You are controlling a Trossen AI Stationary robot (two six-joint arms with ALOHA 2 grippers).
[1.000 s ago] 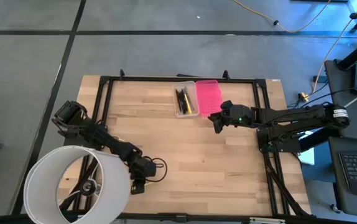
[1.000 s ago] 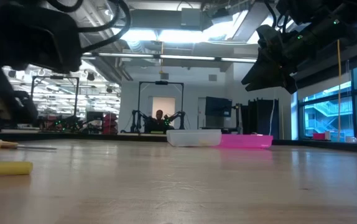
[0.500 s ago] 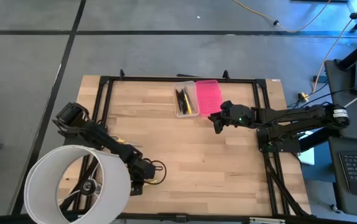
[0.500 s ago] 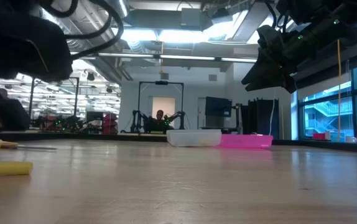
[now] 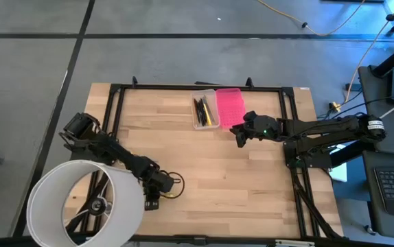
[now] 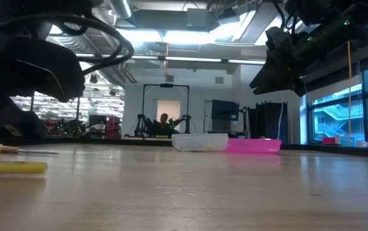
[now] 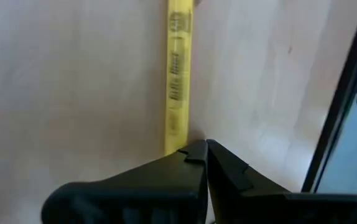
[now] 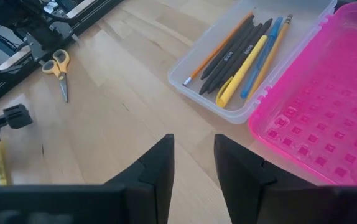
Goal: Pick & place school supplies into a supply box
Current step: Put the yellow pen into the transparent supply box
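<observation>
Left gripper point(image 7: 202, 149) fingers closed at yellow marker point(image 7: 177, 74) end, right gripper point(image 8: 192, 152) fingers parted, empty, near supply box point(image 8: 272, 68)

Unreadable dark print along the yellow marker point(image 7: 177, 74); no legible text.

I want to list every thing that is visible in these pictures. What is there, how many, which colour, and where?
table: one, light wood, under everything
clear case: one, transparent, far edge of the table
pink lid: one, bright pink, open flat beside the clear case
pens and pencils: about seven, black, yellow, blue, orange, inside the clear case
yellow marker: one, on the table at the left hand's tips
scissors: one pair, yellow handles, on the table
white hoop: one, near left corner
person: one, far in the room
left hand: dark, shut, low over the table
right hand: dark, open, empty, near the pink lid
</observation>
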